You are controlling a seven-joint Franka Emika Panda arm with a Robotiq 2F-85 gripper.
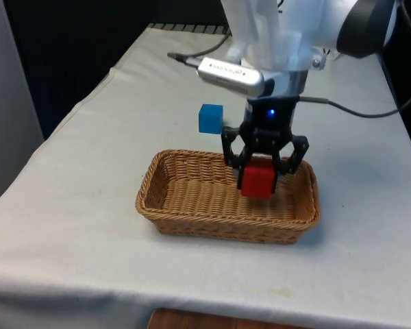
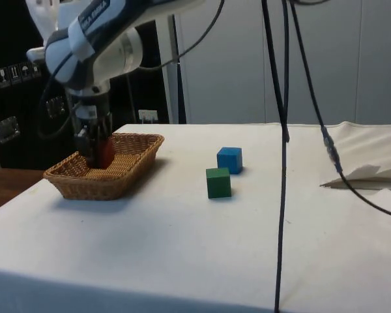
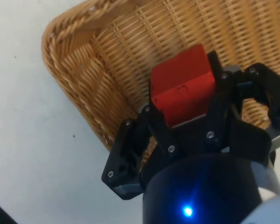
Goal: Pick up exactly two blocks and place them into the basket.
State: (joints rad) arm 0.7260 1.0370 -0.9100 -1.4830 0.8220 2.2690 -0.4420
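My gripper (image 1: 259, 179) clamped on red block (image 1: 257, 177), inside basket (image 1: 192, 221) near 3 o'clock wall. Risk: release against sloped wicker, block tips, bounces over rim.

red block (image 1: 257, 178), tan woven basket (image 1: 192, 195), blue block (image 1: 210, 118)

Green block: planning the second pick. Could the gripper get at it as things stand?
Probably not yet: the gripper is shut on the red block over the basket. The green block itself stands free, apart from the blue block.
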